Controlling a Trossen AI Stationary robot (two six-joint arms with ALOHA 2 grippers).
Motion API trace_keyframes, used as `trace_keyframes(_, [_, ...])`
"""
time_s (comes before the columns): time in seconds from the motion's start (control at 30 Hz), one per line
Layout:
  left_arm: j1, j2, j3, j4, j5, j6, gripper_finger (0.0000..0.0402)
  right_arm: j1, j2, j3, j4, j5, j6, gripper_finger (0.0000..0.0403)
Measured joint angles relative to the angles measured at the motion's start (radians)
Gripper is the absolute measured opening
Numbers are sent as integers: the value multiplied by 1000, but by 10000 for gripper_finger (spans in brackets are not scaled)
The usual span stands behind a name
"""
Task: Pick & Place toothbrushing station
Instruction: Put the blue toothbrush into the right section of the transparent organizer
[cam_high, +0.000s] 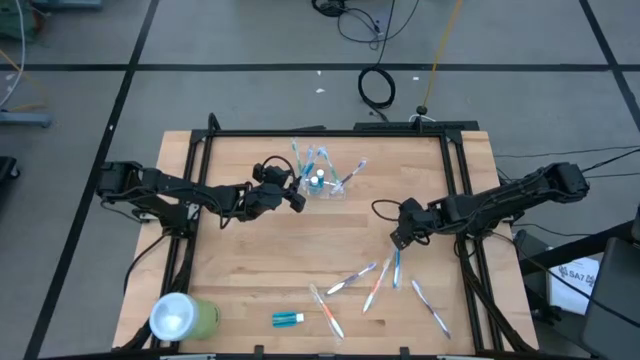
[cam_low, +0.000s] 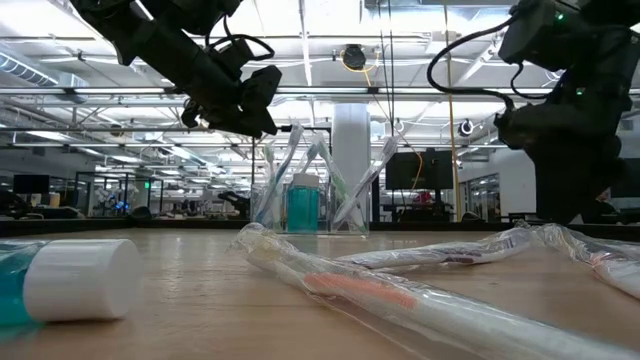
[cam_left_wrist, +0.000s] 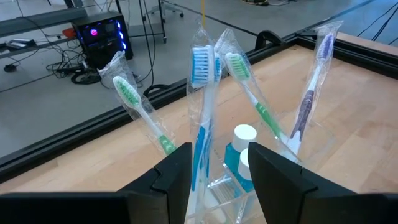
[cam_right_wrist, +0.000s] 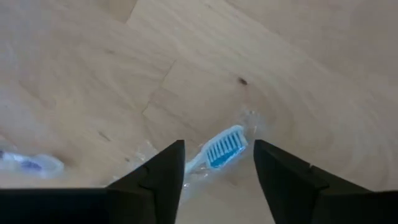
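Fingers of the left gripper (cam_left_wrist: 214, 171) stand spread, gripping nothing, just beside the small transparent colourless plastic cup (cam_high: 325, 187), which stands upright on the far middle of the wooden desk (cam_high: 250, 260). Inside the cup are several clear-wrapped toothbrushes leaning outward, among them a blue-bristled one (cam_left_wrist: 202, 68), two green-bristled ones (cam_left_wrist: 127, 93) and a purple one (cam_left_wrist: 311, 93), together with two small teal bottles with white caps (cam_left_wrist: 239, 152). Fingers of the right gripper (cam_right_wrist: 217, 165) are likewise spread and empty, poised over a wrapped blue-headed toothbrush (cam_right_wrist: 221, 149) lying flat on the desk, well apart from the cup. More wrapped toothbrushes (cam_high: 375, 285) lie scattered at the near right. A small teal tube with a white cap (cam_high: 288, 319) lies at the near edge. An opaque light-green cup with a whitish top (cam_high: 182, 317) stands upright at the near left corner.
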Motion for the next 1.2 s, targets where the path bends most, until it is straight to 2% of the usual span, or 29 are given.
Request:
trace_keyframes(0.2, [0,0,0,-2,0,0,163,30,4,-27,31,0,96,209])
trace_keyframes(0.4, [0,0,0,-2,0,-2,163,37,-2,-165,298,16,157,207])
trace_keyframes(0.53, [0,0,0,-1,2,-2,163,37,-3,-234,459,52,76,196])
trace_keyframes(0.67, [0,0,0,0,2,-1,163,34,-1,-258,519,61,-2,168])
trace_keyframes(1.1, [0,0,0,1,1,-1,163,24,-19,-260,519,88,-147,41])
trace_keyframes(1.2, [0,0,0,1,1,-2,163,-5,-45,-263,561,124,-217,22])
